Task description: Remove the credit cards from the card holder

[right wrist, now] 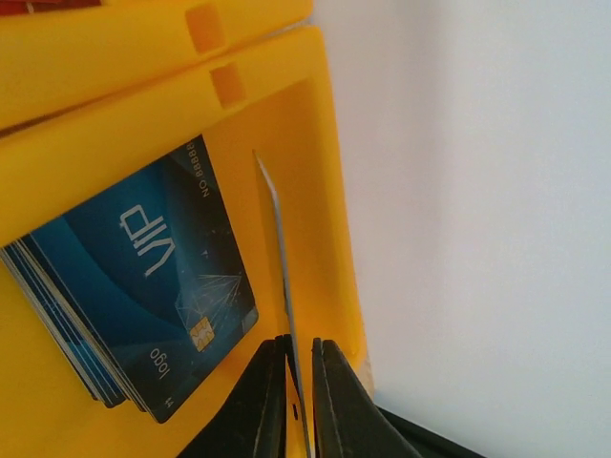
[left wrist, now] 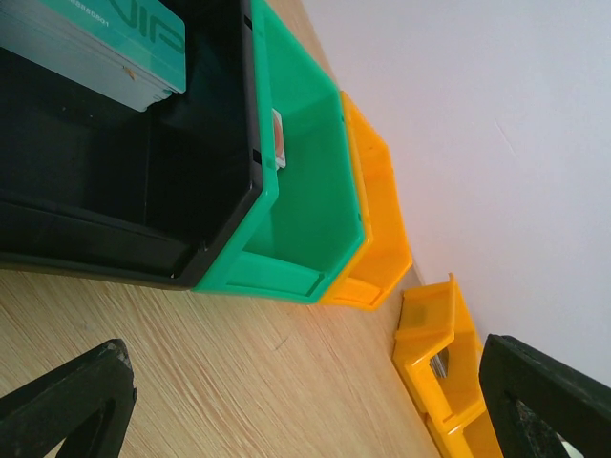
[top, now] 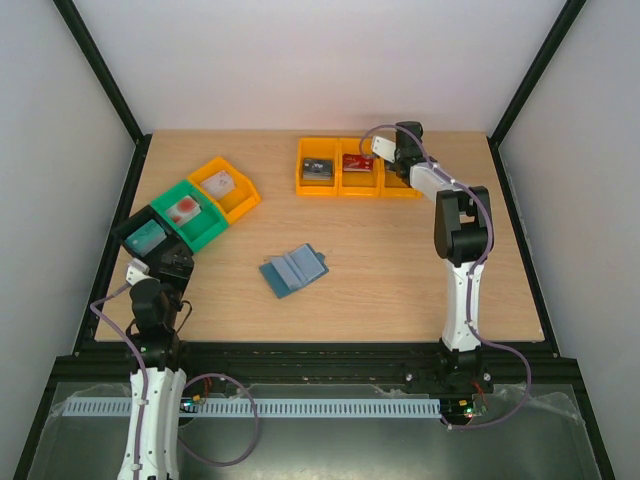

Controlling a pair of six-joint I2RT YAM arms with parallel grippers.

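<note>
Currently: right gripper (right wrist: 298, 348) letting go of card (right wrist: 272, 210), edge-on, long axis straight out from jaws, over orange bin (right wrist: 296, 124) beside blue stack (right wrist: 143, 277); left gripper (left wrist: 305, 410) released.

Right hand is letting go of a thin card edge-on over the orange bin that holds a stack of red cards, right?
Not quite: the stack in that orange bin is blue VIP cards, not red, as the right wrist view shows. The right hand is letting go of a thin card edge-on over that bin.
</note>
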